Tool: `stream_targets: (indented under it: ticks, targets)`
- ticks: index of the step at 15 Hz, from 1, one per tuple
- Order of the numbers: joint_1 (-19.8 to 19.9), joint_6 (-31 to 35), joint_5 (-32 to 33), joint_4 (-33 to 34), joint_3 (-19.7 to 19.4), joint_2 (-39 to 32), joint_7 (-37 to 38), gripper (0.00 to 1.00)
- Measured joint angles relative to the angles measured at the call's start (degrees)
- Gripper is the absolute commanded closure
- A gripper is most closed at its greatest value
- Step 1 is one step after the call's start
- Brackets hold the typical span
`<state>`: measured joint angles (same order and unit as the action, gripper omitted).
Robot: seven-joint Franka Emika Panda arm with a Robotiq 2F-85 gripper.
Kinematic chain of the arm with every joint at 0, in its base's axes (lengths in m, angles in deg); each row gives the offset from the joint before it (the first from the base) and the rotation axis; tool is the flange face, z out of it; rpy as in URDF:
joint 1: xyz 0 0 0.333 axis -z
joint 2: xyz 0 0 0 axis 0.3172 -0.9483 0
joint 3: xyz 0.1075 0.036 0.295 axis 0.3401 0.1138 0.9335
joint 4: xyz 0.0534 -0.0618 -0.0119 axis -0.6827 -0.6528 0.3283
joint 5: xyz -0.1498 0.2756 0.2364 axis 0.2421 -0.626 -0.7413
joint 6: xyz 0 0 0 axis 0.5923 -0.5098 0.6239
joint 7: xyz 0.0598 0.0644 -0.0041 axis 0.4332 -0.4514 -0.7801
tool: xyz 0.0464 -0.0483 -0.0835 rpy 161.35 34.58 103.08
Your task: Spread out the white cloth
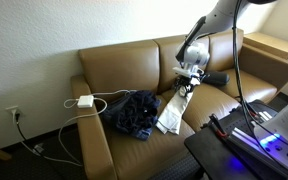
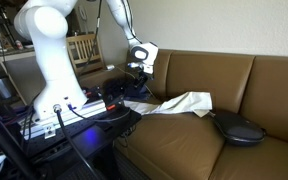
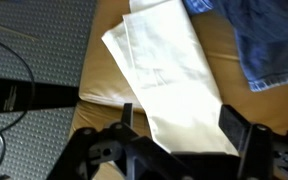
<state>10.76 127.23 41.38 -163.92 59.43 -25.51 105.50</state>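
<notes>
Claw spread wide, over folded white cloth, tan leather sofa

Brown sofa fills the view. The gripper hangs well above the seat, over the white cloth, which lies long and narrow. Just beside it, a dark blue garment sits heaped. A white adapter rests on the armrest.

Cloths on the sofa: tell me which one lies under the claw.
The white cloth, folded long, shows right below the open claw in the wrist view. The blue denim garment lies off to its side.
</notes>
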Motion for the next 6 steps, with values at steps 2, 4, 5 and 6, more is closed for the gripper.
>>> stream_targets:
  ticks: [2,4,5,6]
  targets:
    - [0.21,2.89,4.04,-0.07,-2.94,3.88,0.00,0.00]
    - [1.59,6.13,7.08,-0.21,-5.16,7.83,-0.24,0.00]
    - [3.22,7.77,7.15,-0.20,-5.35,9.89,-0.79,0.00]
    - [5.41,8.65,6.73,-0.18,-5.20,12.01,-1.28,0.00]
